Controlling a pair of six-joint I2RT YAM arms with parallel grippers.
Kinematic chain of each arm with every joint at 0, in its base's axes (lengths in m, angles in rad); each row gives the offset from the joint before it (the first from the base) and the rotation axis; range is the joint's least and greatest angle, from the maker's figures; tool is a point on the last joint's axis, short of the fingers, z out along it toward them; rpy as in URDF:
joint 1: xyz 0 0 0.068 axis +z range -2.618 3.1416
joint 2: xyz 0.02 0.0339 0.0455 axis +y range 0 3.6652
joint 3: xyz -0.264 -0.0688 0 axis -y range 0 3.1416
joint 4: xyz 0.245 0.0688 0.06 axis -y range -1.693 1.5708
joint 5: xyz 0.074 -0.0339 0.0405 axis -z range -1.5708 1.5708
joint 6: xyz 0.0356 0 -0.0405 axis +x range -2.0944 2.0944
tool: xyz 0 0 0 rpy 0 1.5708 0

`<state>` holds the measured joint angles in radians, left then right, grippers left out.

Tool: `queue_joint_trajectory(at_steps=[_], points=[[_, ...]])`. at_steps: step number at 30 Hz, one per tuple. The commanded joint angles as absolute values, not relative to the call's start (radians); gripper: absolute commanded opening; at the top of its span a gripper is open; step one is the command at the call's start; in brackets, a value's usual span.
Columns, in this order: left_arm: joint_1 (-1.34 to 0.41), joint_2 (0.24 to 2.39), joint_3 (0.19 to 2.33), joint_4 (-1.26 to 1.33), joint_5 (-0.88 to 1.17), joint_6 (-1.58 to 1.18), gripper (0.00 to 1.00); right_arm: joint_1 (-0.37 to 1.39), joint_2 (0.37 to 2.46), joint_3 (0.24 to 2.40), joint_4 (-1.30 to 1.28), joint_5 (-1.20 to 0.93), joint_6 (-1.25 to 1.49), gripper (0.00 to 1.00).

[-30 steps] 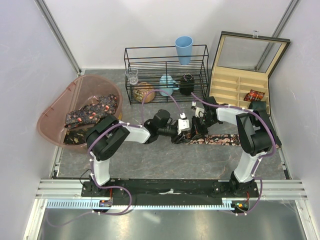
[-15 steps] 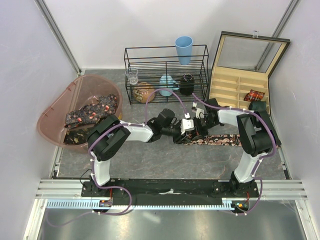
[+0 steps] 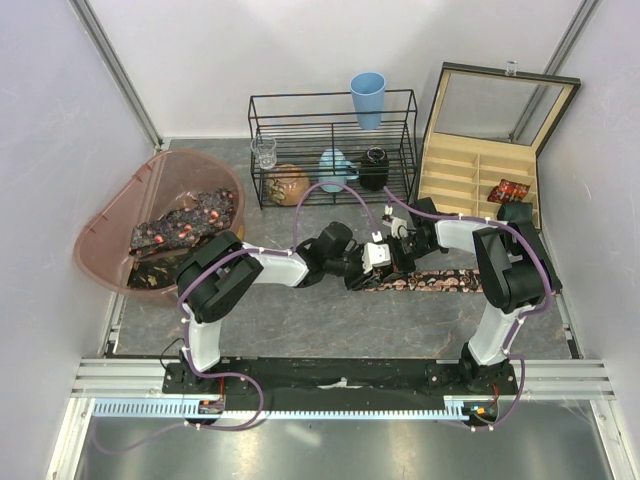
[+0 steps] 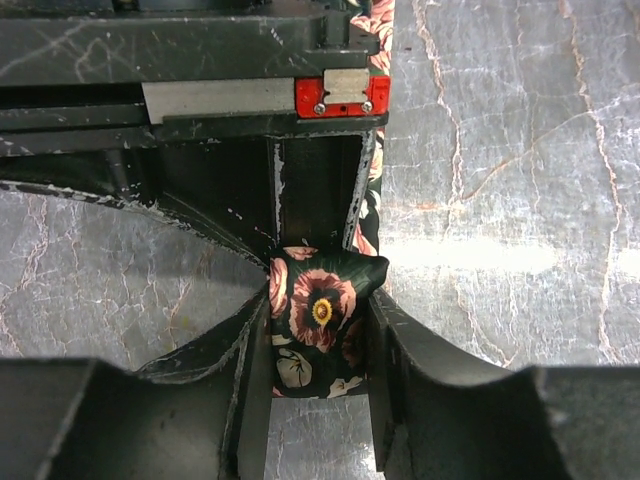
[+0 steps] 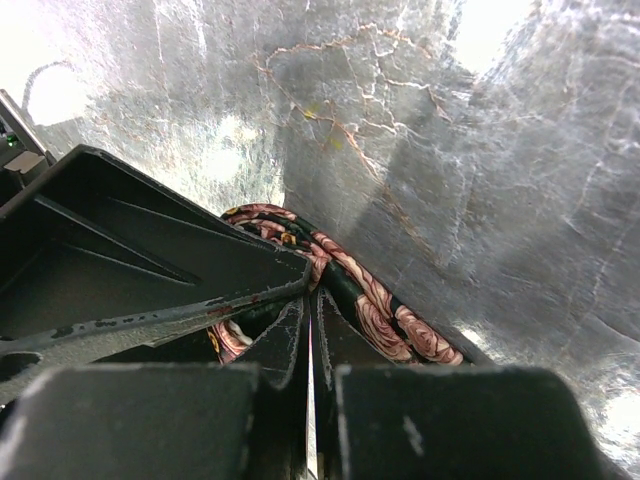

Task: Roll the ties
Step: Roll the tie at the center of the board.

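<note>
surface: grey marbled table [image 3: 300,310] in a white-walled cell, arm bases at 6 o'clock
background: wire rack [image 3: 300,96] at 12 o'clock with blue cup [image 3: 367,98] on top; open wooden box [image 3: 455,165] at 2 o'clock; pink tub [image 3: 180,175] at 9 o'clock
other ties: loose heap [image 3: 185,222] inside the tub; one finished tie [image 3: 508,190] in a compartment on the box's 3 o'clock side
task thing: laid-out tie [image 3: 440,281] flat on the table just right of centre, one end bunched at the grippers, loose length trailing to 3 o'clock
long axis: 9-to-3 o'clock, roughly parallel to the near edge
left gripper [image 4: 320,330]: reaching in from 9 o'clock, jaws partway in and clamped on the folded floral end of the laid-out tie; cloth fills the gap, touching both fingers
right gripper [image 5: 310,290]: coming in from 3 o'clock, jaws pressed together with no gap; tie curls round just beside the tips; cannot tell whether any layer is pinched
key relation: both grippers tip to tip at the tie's 9 o'clock end, all unrolled cloth lying toward 3 o'clock
nearer arm: both at the fold; only the left visibly gripping
step, judged: early in the roll, small fold only, most of the length flat
next move, judged: turn the fold over toward 3 o'clock, along the axis
risk, judged: fold springing open if released early
</note>
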<state>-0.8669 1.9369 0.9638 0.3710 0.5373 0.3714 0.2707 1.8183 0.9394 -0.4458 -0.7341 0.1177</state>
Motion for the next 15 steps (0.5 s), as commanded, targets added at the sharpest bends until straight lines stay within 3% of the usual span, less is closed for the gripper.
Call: queue_joint_trajectory(at_steps=[1,4,7,9,15], points=[[-0.884,1.996,0.977,0.137,0.411,0.423,0.41,0.285,1.844,0.931,-0.518,-0.703,0.069,0.00],[-0.885,1.997,1.003,0.077,0.384,0.426,0.36,0.272,1.839,0.945,-0.541,-0.709,0.066,0.01],[-0.888,2.002,1.020,0.023,0.364,0.434,0.29,0.238,1.825,0.975,-0.589,-0.722,0.048,0.09],[-0.891,2.002,1.019,0.012,0.354,0.434,0.27,0.219,1.821,0.994,-0.615,-0.759,0.032,0.23],[-0.904,2.017,1.023,-0.044,0.321,0.456,0.24,0.190,1.810,1.061,-0.736,-0.836,-0.031,0.44]])
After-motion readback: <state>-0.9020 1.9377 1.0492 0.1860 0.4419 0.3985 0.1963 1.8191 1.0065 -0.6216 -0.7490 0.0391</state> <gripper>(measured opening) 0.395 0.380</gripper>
